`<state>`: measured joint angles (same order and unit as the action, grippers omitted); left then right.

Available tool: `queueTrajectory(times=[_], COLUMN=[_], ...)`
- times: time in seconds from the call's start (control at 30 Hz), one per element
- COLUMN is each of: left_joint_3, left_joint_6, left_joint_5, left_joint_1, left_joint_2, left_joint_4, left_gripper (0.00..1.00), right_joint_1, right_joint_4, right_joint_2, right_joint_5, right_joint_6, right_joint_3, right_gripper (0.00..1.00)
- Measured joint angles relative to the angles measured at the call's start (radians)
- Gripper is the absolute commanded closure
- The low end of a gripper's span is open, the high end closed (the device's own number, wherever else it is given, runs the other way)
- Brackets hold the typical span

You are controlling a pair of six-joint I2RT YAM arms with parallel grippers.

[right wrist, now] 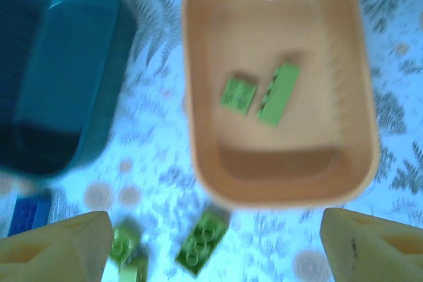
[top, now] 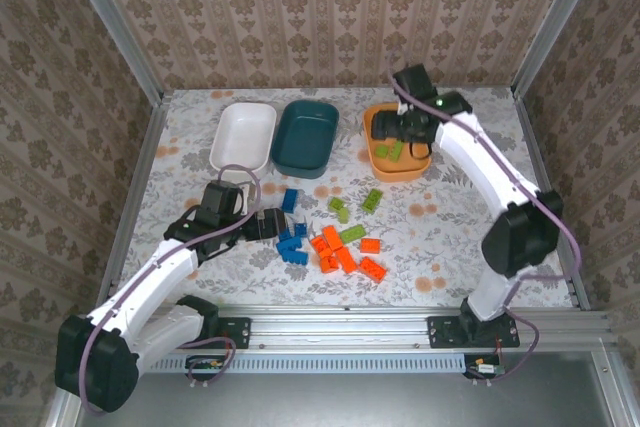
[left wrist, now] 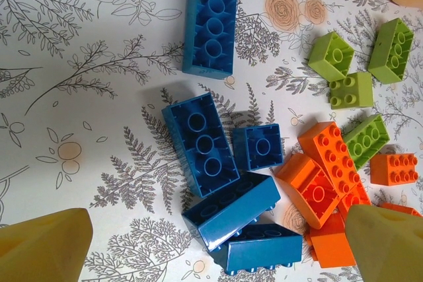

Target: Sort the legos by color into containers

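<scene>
Right tool (right wrist: 218, 239) above the orange container (right wrist: 198, 97), fingers (right wrist: 56, 249) spread wide, nothing between them, nothing gripped. Inside that container, two light green legos (right wrist: 239, 94) lying side by side near the middle, apart from the walls. Just left of it the dark teal container (top: 305, 135), then the white container (top: 243, 135), all three in a row at the far side of the flowered bench (top: 450, 217). Left tool (top: 266, 224) low by the heap of blue legos (left wrist: 200, 143), fingers fully apart, clamped on nothing; contact with any brick impossible to tell. Orange legos (left wrist: 318, 179) packed just right of the blue ones. More green legos (left wrist: 350, 74) loose on the bench beyond, between the heap and the orange container.
</scene>
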<state>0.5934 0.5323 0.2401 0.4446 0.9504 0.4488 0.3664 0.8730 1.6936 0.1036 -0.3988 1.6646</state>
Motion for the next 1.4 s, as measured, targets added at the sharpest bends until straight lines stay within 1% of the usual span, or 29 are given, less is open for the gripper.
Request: queueTrajectory(times=[0.1,0.2,0.3,0.43,0.57,0.7,0.9,1.13,1.3,1.4], left_joint_3=[-0.01,-0.011,-0.011,-0.011,-0.011,-0.011,-0.011,-0.008,0.002,0.002], left_joint_6=[0.006,0.014,0.019,0.03,0.04,0.041,0.041,0.039,0.032,0.029], left_joint_5=[0.002,0.007,0.011,0.011,0.011,0.011,0.009,0.015,0.019,0.019], left_joint_1=[0.0,0.0,0.0,0.0,0.031,0.059,0.065,0.066,0.066,0.066], left_joint_2=[0.001,0.008,0.018,0.025,0.04,0.063,0.066,0.1,0.143,0.15], left_joint_4=[-0.016,-0.034,-0.046,-0.057,-0.069,-0.077,-0.079,-0.101,-0.106,-0.106], left_gripper=[0.0,0.0,0.0,0.0,0.0,0.0,0.0,0.0,0.0,0.0], right_joint_1=[0.104,0.185,0.251,0.28,0.28,0.279,0.249,0.195,0.182,0.182], right_joint_4=[-0.019,-0.056,-0.065,-0.064,-0.085,-0.121,-0.162,-0.212,-0.233,-0.248], right_joint_2=[-0.138,-0.247,-0.307,-0.277,-0.18,-0.081,0.05,0.134,0.174,0.189], right_joint_5=[0.071,0.142,0.221,0.25,0.222,0.169,0.108,0.052,0.023,0.014], right_joint_6=[-0.104,-0.247,-0.422,-0.617,-0.735,-0.787,-0.806,-0.803,-0.793,-0.782], right_joint_3=[-0.201,-0.385,-0.488,-0.492,-0.492,-0.488,-0.438,-0.431,-0.412,-0.402], right_gripper=[0.12,0.09,0.08,0.08,0.1,0.14,0.2,0.29,0.33,0.37])
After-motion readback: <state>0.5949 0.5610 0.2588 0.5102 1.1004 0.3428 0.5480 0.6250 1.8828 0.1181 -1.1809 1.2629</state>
